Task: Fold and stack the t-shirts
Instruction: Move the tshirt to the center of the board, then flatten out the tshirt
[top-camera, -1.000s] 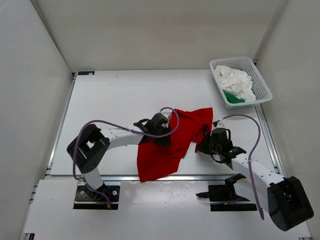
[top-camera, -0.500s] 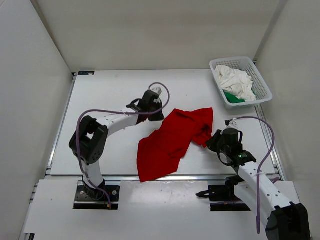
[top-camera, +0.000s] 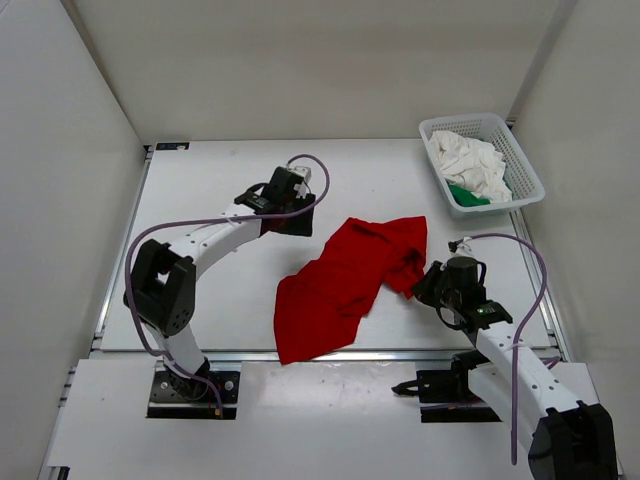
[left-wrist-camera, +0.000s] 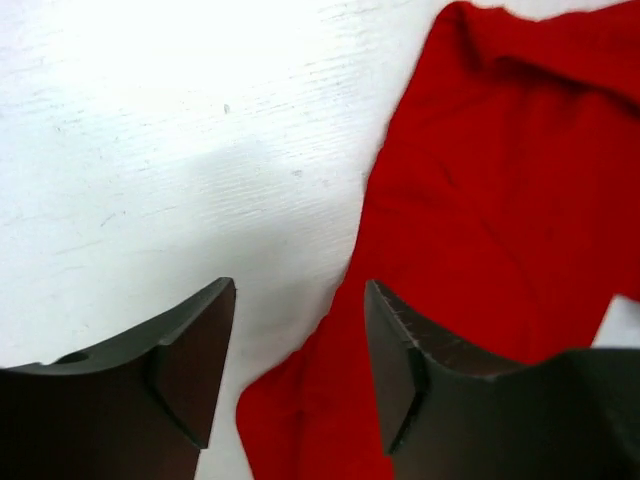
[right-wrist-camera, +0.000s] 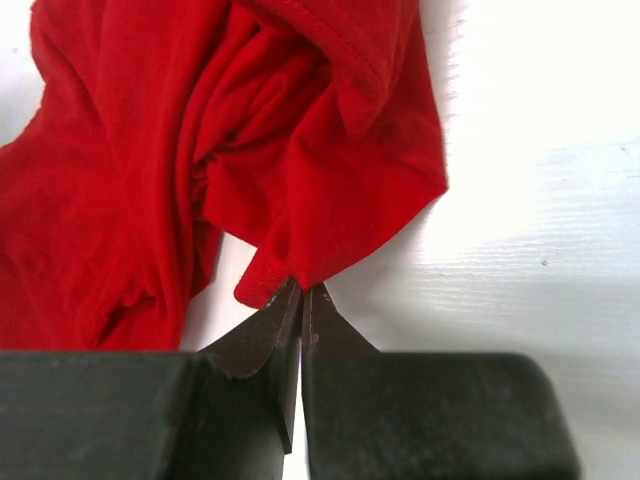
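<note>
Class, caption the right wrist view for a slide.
Right gripper pinching a corner of crumpled bright red cloth t-shirt on white table.

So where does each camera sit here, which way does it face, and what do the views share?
Top external: fixed above and behind the arms, looking down on the table; both arms, the red t-shirt and the basket show.
Left wrist: on the left arm, looking down past the open left gripper at bare table and the shirt's edge.
Right wrist: on the right arm, looking along the right gripper, shut on a shirt corner.
Shared: all three views show the red t-shirt.
</note>
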